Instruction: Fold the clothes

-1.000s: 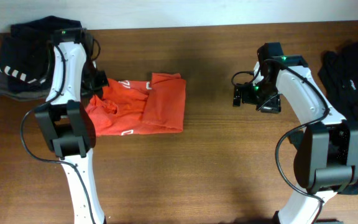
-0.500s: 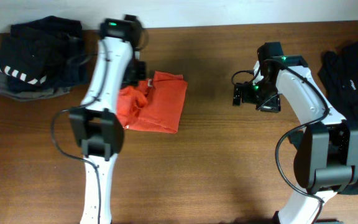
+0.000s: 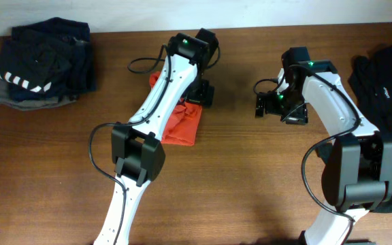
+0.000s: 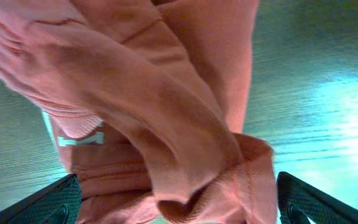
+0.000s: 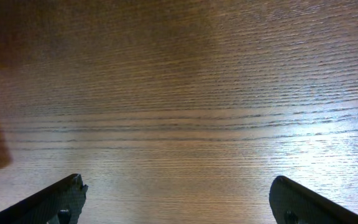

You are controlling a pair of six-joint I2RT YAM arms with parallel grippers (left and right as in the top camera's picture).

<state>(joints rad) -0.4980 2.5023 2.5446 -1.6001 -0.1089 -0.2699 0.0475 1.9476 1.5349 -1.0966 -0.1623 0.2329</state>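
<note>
Up close, through the left wrist camera, the orange-red T-shirt [image 4: 160, 106] is seen filling most of the frame as rumpled, overlapping layers, with a thick rolled hem at the lower middle. The left end effector [image 4: 178, 200] is shown with its jaws spread wide, one dark tip in each lower corner. The bunched cloth lies between them but is pinched by neither, so nothing is gripped. Through the right wrist camera the right end effector [image 5: 179, 196] is likewise shown wide open and empty. Only the bare wood of the table [image 5: 185, 93] is seen below it, with a sliver of red at the left edge that is too small to be identified.

Farther out, in the overhead view, the T-shirt is found just left of centre in the upper half of the frame. It lies on the table as a narrow, compact bundle and is partly covered by the left arm [image 3: 162, 95], which is stretched over it. The right end effector is held well apart from it, right of centre. A loose black garment [image 3: 386, 75] is seen at the right edge, and a folded dark pile [image 3: 36, 64] with white stripes at the upper left corner.

The task is judged to be well advanced. The shirt is already doubled over into a narrow shape, yet its layers are creased and uneven, so smoothing and perhaps a last fold are thought to be left.
</note>
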